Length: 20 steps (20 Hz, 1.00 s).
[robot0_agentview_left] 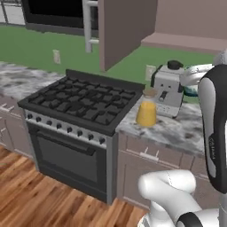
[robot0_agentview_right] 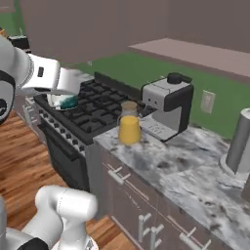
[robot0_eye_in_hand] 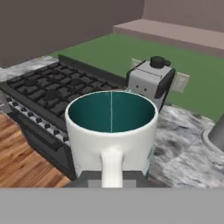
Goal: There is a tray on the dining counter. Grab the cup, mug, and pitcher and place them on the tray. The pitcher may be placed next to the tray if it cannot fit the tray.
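My gripper (robot0_eye_in_hand: 111,178) is shut on the mug (robot0_eye_in_hand: 111,131), a white mug with a dark teal inside, its loop handle facing the hand camera. The mug (robot0_agentview_right: 64,102) hangs in the air in front of the stove, under the white hand (robot0_agentview_right: 54,80). From the left its teal rim (robot0_agentview_left: 191,91) peeks out beside the arm. The pitcher (robot0_agentview_left: 146,111), a conical carafe with yellow contents and a brownish neck (robot0_agentview_right: 129,106), stands on the marbled worktop between the stove and the coffee machine. The tray, the cup and the dining counter are out of view.
A black gas stove (robot0_agentview_left: 84,101) sits to the left of the pitcher. A grey coffee machine (robot0_agentview_right: 166,103) stands just behind it. A grey upright cylinder (robot0_agentview_right: 240,141) stands further right on the worktop (robot0_agentview_right: 185,166). Wood floor (robot0_agentview_left: 31,199) lies below.
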{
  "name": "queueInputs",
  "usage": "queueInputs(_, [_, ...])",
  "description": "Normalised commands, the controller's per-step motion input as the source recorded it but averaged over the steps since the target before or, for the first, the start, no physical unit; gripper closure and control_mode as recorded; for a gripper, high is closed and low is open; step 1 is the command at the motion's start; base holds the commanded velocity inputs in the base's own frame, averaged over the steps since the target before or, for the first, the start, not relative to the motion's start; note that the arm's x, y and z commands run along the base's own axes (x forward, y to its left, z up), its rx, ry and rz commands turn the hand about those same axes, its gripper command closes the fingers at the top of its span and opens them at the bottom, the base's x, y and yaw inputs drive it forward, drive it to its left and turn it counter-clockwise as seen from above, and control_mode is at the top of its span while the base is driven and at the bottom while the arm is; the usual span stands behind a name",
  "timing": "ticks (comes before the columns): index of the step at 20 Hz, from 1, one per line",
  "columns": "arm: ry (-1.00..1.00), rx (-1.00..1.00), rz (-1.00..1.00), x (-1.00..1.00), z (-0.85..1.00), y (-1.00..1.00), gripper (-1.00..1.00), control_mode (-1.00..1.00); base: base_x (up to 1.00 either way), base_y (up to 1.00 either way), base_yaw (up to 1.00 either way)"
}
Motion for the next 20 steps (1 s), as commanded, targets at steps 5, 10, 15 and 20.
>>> queueInputs(5, [0.0, 0.0, 0.0, 0.0, 0.0, 0.0, 1.0, 1.0, -0.12, 0.01, 0.78])
queueInputs(10, [0.0, 0.0, 0.0, 0.0, 0.0, 0.0, 1.0, 1.0, -0.05, 0.0, 0.84])
queueInputs(15, [0.0, 0.0, 0.0, 0.0, 0.0, 0.0, 1.0, 1.0, 0.0, 0.0, 0.86])
queueInputs(20, [0.0, 0.0, 0.0, 0.0, 0.0, 0.0, 1.0, 1.0, 0.12, 0.0, 0.65])
